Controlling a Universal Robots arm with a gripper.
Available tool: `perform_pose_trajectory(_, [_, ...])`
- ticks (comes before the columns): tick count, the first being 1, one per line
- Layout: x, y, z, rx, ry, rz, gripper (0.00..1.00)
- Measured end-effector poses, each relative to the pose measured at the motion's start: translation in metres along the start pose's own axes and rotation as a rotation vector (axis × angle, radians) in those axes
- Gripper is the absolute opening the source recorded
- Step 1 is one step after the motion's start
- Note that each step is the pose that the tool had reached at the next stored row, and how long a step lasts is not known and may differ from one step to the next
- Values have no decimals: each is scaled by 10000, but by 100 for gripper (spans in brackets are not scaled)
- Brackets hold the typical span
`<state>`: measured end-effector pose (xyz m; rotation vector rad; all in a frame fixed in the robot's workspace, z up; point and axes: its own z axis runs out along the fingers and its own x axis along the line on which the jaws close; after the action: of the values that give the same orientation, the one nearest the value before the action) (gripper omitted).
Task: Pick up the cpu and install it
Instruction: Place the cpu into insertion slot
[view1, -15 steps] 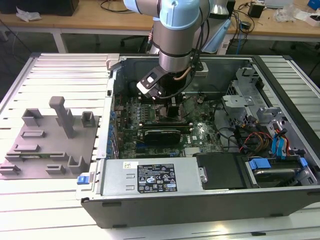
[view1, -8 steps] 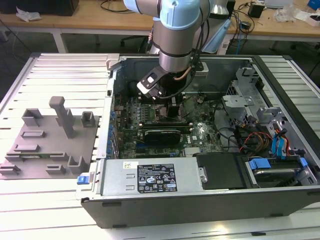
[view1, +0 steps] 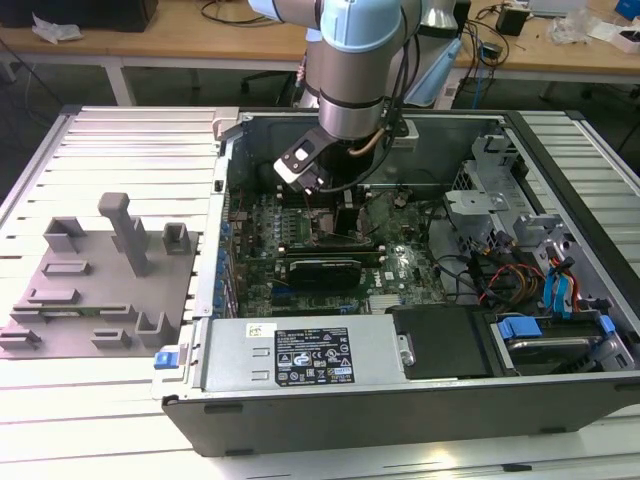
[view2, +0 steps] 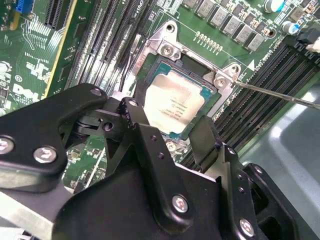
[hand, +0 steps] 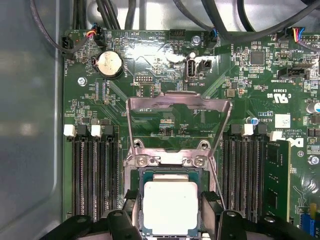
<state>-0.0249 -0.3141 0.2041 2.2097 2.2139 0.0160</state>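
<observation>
Inside, cpu (hand: 170, 207) on green motherboard (hand: 240, 75); outside, slatted table (view1: 120, 140), wooden benches (view1: 200, 42).

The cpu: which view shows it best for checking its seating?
The second wrist view: the cpu lies near mid-picture, its metal top nearly all visible inside the socket frame. The first wrist view has the cpu at the picture's edge. In the exterior view the arm covers that spot.

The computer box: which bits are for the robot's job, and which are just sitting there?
For the job:
the cpu, lying flat
the metal socket frame, flipped up beside it
the gripper, right at the cpu

Just sitting there:
the grey tray, outside the case
the round battery
the memory slots
the power supply box
</observation>
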Motion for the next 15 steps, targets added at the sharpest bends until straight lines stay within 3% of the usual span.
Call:
perform_pose_trajectory(3, [0, 0, -1, 1, -1, 0, 62])
perform_pose_trajectory(7, [-1, -1, -3, 3, -7, 0, 36])
perform_pose_trajectory(8, [-1, -1, -3, 3, -6, 0, 36])
perform_pose_trajectory(9, [-1, 0, -3, 1, -3, 0, 25])
perform_pose_trajectory(10, [0, 0, -2, 1, -2, 0, 25])
perform_pose_trajectory(12, [0, 0, -2, 1, 1, 0, 13])
perform_pose_trajectory(15, [0, 0, -2, 1, 0, 0, 11])
